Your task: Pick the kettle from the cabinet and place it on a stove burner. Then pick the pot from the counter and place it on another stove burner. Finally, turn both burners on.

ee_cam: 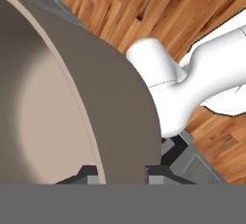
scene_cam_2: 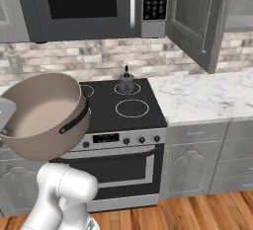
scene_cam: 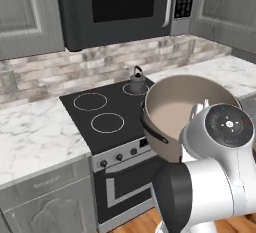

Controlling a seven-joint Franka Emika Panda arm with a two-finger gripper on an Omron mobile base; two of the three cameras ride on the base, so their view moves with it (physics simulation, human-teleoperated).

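One pot (ee_cam: pixel 120 107) wall between end effector (ee_cam: pixel 122 175) fingers, hand view.

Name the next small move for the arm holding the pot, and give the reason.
Probably carry the pot over a free burner and lower it. The pincer clamps its wall, it hangs tilted in front of the stove, and the kettle already occupies a rear burner.
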